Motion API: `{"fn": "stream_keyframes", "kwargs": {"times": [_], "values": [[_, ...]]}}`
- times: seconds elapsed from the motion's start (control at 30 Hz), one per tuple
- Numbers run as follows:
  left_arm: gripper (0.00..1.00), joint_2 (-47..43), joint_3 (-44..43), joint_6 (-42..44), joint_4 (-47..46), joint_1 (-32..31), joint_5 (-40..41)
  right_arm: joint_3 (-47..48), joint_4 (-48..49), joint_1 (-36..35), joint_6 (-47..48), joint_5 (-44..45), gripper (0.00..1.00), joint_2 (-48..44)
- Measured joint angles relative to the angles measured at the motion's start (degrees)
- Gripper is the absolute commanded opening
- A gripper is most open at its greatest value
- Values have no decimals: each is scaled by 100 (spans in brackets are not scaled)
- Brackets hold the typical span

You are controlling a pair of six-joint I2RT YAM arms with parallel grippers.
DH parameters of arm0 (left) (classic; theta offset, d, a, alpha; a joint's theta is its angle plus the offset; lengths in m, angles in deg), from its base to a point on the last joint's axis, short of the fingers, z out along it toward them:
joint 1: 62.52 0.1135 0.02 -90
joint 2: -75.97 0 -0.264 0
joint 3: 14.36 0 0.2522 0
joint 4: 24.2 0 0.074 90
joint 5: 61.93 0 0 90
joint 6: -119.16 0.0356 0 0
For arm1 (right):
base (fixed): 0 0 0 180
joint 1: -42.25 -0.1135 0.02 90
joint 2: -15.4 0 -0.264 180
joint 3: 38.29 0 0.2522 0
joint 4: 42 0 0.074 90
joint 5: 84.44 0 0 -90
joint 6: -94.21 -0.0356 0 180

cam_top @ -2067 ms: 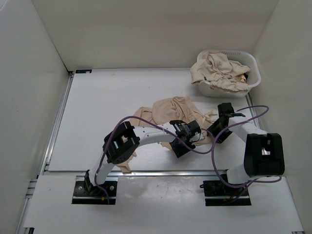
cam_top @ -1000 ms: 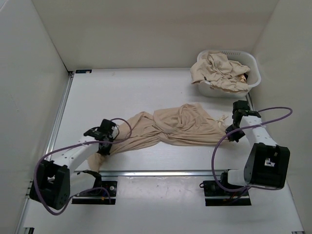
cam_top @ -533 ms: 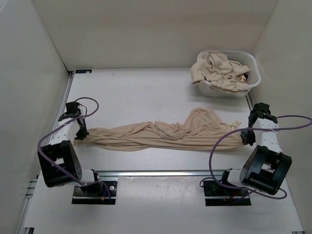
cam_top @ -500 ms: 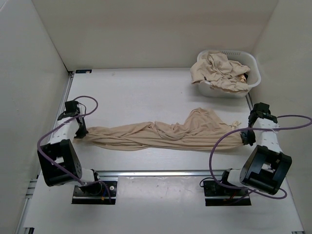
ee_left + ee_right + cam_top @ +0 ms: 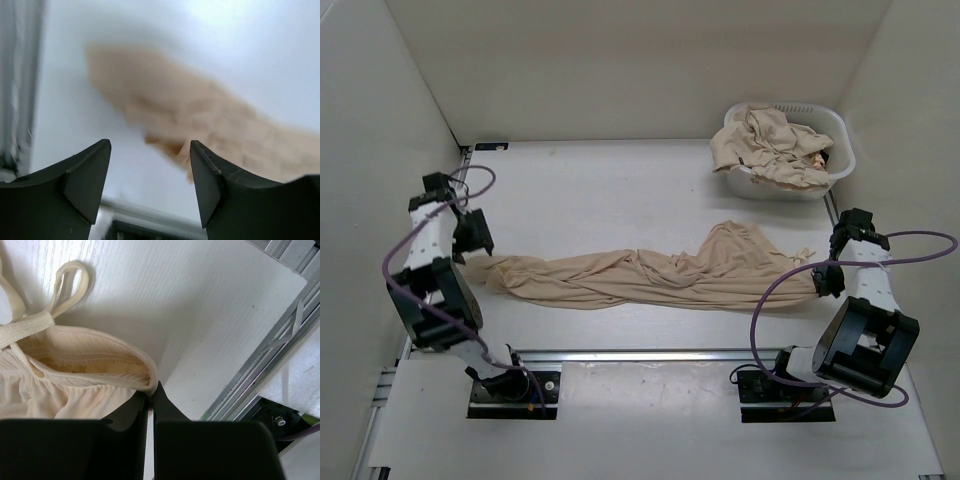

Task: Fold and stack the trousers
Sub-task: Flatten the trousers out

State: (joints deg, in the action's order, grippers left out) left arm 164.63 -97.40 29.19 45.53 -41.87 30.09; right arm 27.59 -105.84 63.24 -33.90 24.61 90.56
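Note:
One pair of beige trousers (image 5: 660, 272) lies stretched left to right across the table. My right gripper (image 5: 825, 279) is shut on the waistband (image 5: 100, 367) at the right end, a drawstring loop (image 5: 70, 282) beside it. My left gripper (image 5: 475, 238) hangs open just above and to the left of the leg end (image 5: 505, 272). In the left wrist view that leg end (image 5: 165, 110) is blurred, beyond the spread fingers (image 5: 87, 175), and nothing sits between them. More beige trousers (image 5: 770, 145) are heaped in the basket.
A white plastic laundry basket (image 5: 835, 125) stands at the back right corner. White walls enclose the table on the left, back and right. A metal rail (image 5: 650, 353) runs along the near edge, and another rail (image 5: 280, 340) lies close to my right gripper.
Both arms pulled apart and drew the bunched trousers out flat. My left gripper then opened, let go of the leg end and lifted back to the left. The right gripper held still.

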Motion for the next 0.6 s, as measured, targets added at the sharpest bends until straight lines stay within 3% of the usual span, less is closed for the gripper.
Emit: {"fn": "stream_keyframes", "kwargs": {"times": [0.1,0.17,0.37,0.47,0.57,0.6], "values": [[79,1176,-1300,-4,-258,240,68,0,4,0,63,-13,0,0],[83,1703,-1670,-4,-490,339,149,-2,4,0,109,-13,0,0],[87,2371,-1633,-2,-411,234,205,-2,4,0,223,-13,0,0],[86,2444,-1191,-2,-446,175,205,-2,7,0,258,-13,0,0],[49,2533,-938,-37,-232,190,133,-2,4,0,273,-15,0,0],[14,2559,-953,-63,-197,195,138,-2,7,0,273,-15,0,0]]}}
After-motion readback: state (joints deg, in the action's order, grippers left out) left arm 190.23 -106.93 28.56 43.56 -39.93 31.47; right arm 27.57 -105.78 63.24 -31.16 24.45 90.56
